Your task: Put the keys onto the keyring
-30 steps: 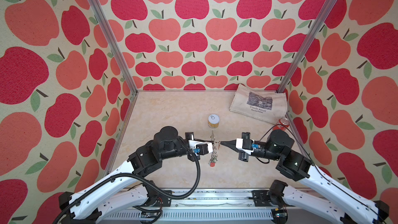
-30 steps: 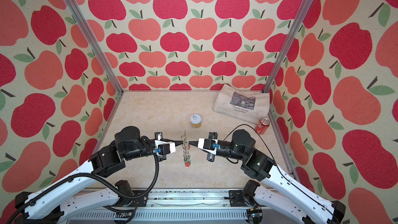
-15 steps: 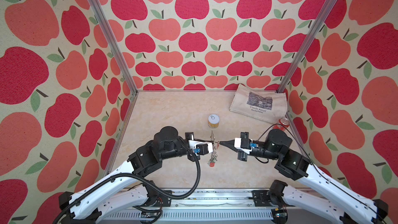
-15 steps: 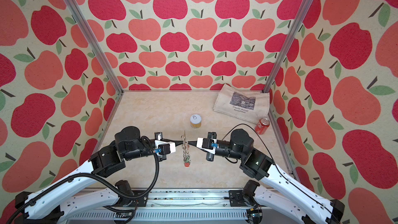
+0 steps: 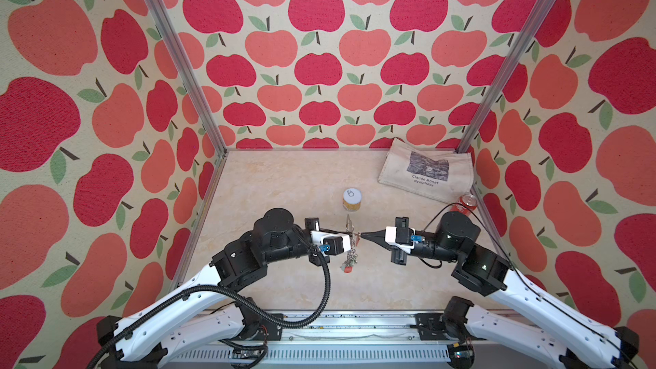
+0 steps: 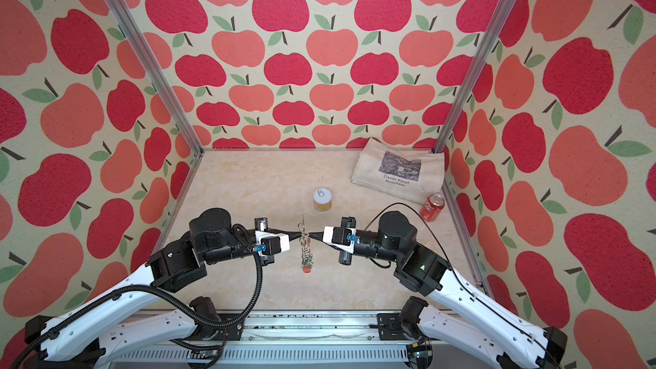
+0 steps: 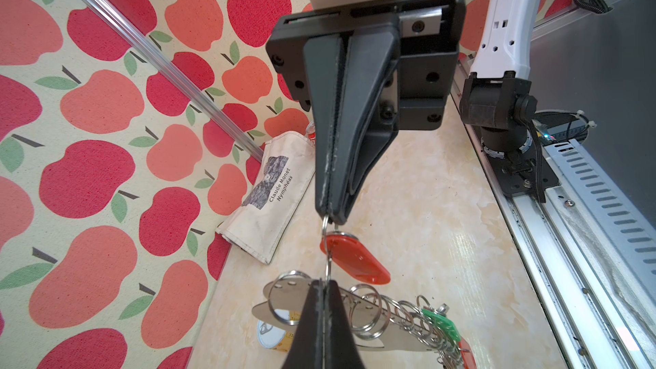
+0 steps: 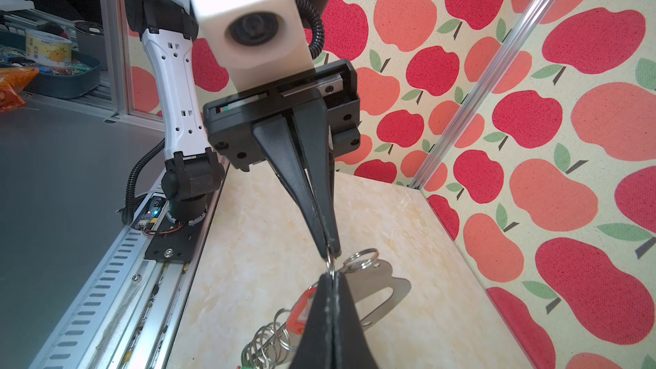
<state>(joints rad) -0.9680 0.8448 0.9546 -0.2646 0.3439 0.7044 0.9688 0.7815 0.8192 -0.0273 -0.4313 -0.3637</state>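
The left gripper (image 7: 321,287) is closed, its two dark fingers pressed flat together on a thin metal ring (image 8: 331,265) that shows edge-on in both wrist views. The right gripper (image 7: 332,215) points straight at it, tip almost to tip, and is closed too, pinching the opposite side of the same ring. A red key tag (image 7: 355,259) hangs on that ring just beside the right gripper's tips; no key blade can be made out on it. The keyring (image 7: 387,340), a flat grey metal plate with an oblong slot, sits at the left gripper's fingertips, up in the air and clear of the marble-patterned table (image 5: 284,189). The fingers hide whether the pinched ring passes through one of its holes. A row of split rings (image 7: 369,314) runs along the plate's edge, and at the far end of the row hangs a green key tag (image 7: 439,324). In both top views the plate is seen edge-on between the two grippers over the middle of the table, with the rings and tags dangling below it. A small tin can (image 5: 351,199) stands just behind the plate. A printed tote bag (image 5: 427,172) and a red drinks can (image 5: 466,204) sit close together in the back right corner.
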